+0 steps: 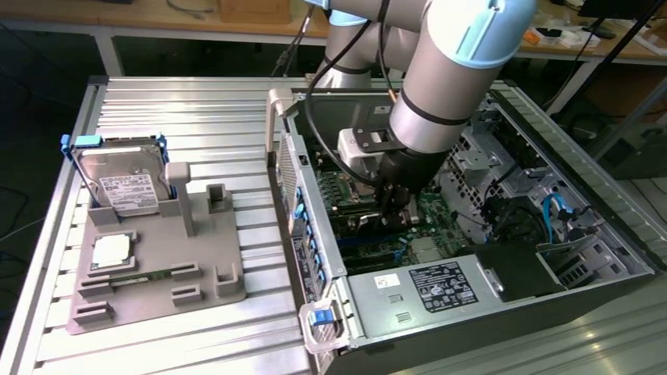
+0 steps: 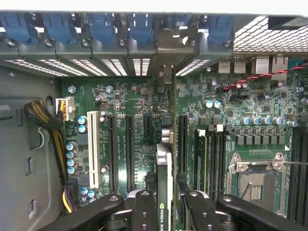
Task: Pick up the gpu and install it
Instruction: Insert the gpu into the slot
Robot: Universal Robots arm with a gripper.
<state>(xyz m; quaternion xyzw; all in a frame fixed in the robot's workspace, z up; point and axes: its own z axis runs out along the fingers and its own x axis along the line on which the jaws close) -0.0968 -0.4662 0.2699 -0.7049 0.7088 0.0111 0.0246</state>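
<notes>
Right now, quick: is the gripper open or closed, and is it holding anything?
Gripper: closed, holding the gpu edge-on above the motherboard.

I watched the silver-and-blue robot arm [image 1: 448, 70] reach down into the open grey metal computer case [image 1: 438, 312], with its black gripper [image 1: 401, 209] low over the green motherboard [image 1: 336, 187] inside. Beside the case, toward the exterior view's left, a grey plastic fixture tray [image 1: 146, 301] held a silver blue-framed hard drive [image 1: 123, 183] and a small square silver chip [image 1: 112, 250].
</notes>
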